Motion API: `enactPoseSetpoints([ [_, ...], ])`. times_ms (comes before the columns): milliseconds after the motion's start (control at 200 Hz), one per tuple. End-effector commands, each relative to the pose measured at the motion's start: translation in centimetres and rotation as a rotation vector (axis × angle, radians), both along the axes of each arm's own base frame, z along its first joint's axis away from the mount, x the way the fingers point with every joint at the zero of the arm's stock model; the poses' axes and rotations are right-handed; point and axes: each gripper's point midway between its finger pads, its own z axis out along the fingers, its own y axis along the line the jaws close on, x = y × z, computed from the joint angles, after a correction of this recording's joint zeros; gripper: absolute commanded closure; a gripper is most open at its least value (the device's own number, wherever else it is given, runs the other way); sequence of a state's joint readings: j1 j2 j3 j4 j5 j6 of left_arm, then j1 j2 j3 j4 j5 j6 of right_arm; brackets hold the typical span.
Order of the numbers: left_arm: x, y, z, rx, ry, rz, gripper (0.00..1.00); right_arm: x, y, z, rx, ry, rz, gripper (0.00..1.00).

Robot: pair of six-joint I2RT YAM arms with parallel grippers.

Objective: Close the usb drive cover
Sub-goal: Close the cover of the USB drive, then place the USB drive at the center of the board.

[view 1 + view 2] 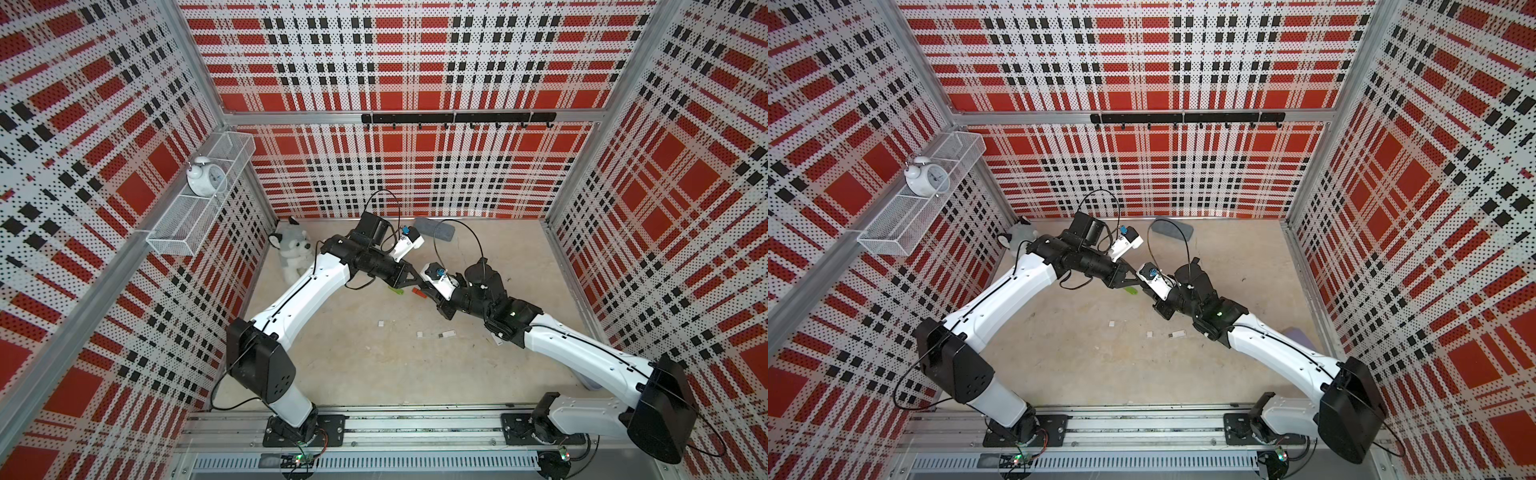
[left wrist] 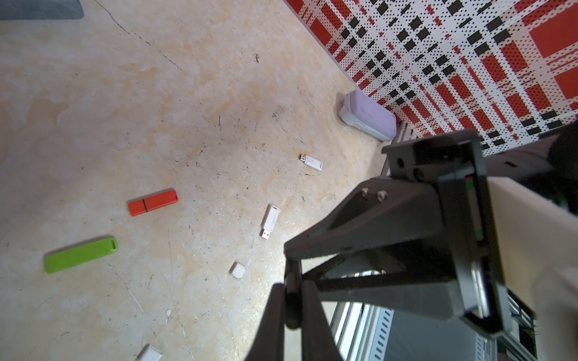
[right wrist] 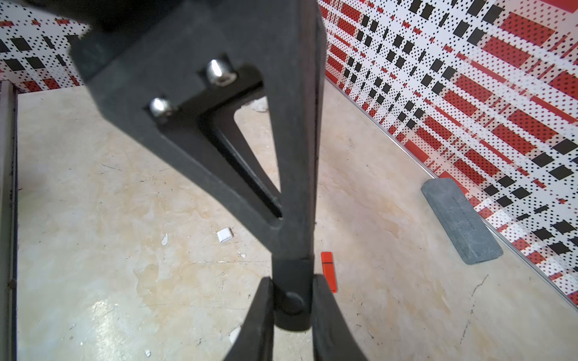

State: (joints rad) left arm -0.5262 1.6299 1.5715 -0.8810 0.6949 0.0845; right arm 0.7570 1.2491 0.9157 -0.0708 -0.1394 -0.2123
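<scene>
- Black flat plastic stick (image 3: 292, 300) with a rounded end, judged to be the usb drive with its cover, is held in the air between both arms, above the beige marbled tabletop (image 2: 187, 93).
- Its thin faces are pinched by the left gripper (image 2: 293, 283), whose jaws are almost together; its wider edges are clamped by the right gripper (image 3: 292, 278), set crosswise to the first.
- Whether the cover is fully seated cannot be told; the seam is hidden inside the grips.
- If the two grips are pushed together off-axis, the cover could be jammed or the connector bent.
- If either grip is loosened early, the stick could be dropped among the orange capped rectangular drive (image 2: 152, 203) and the white uncapped rectangular drive (image 2: 270, 220) below, and a fresh pick would be needed.
</scene>
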Motion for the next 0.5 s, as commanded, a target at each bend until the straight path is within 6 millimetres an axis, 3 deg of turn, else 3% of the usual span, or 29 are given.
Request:
enactPoseSetpoints([
  [0,-0.7,-1.5,-1.7,0.009,0.001,-0.059,0.88,-1.7,2.8,11.3,0.249,-0.264,0.144,0.95],
  [30,-0.1,-1.2,-1.1,0.002,-0.019,-0.031,0.78,-1.3,2.4,10.4,0.215,-0.252,0.119,0.95],
  [95,1.2,-0.6,0.5,-0.034,-0.07,0.03,0.75,-0.7,1.6,7.5,0.125,-0.213,0.071,0.95],
  [135,2.0,-0.1,1.8,-0.057,-0.114,0.075,0.56,-0.5,0.9,5.4,0.071,-0.179,0.044,0.95],
  [195,3.0,0.6,4.1,-0.111,-0.194,0.128,0.48,-0.3,-0.1,2.8,0.023,-0.129,0.014,0.96],
  [240,3.7,1.3,5.7,-0.147,-0.25,0.182,0.29,-0.3,-0.8,0.7,-0.001,-0.08,0.001,0.96],
  [311,4.4,3.0,7.5,-0.207,-0.323,0.273,0.14,0.1,-2.2,-2.2,-0.026,-0.008,-0.042,0.96],
  [341,4.8,4.0,8.2,-0.229,-0.354,0.325,0.0,0.3,-2.7,-3.2,-0.034,0.021,-0.057,0.96],
  [496,5.1,8.9,9.6,-0.306,-0.48,0.538,0.02,2.3,-5.3,-8.0,-0.047,0.262,-0.166,0.94],
])
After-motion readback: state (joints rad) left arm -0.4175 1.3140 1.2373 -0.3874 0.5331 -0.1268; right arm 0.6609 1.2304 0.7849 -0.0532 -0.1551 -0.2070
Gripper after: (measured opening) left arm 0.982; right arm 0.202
